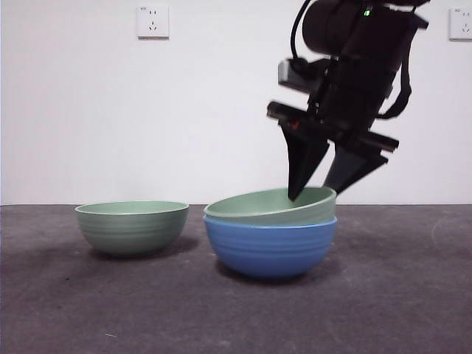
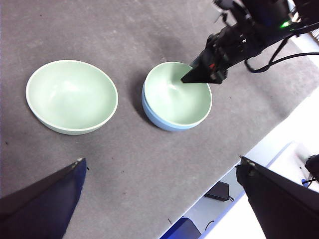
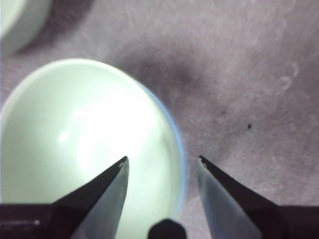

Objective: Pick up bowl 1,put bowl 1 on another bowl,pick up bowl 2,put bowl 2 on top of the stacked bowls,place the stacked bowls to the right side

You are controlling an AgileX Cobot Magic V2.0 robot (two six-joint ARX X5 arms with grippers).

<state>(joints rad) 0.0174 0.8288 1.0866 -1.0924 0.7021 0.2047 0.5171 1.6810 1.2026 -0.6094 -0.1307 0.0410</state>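
Right end effector straddles nested green bowl's rim, one tip inside.

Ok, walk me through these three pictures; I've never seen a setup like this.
This is a two-armed robot at a dark grey table. One picture looks level across the table; the other two come from cameras on each arm's wrist. A green bowl sits tilted inside a blue bowl. A second green bowl stands apart on the table. The right gripper is open, one jaw inside the nested bowl's rim, one outside, so it holds nothing firmly. The left gripper waits, open and empty, above the table.
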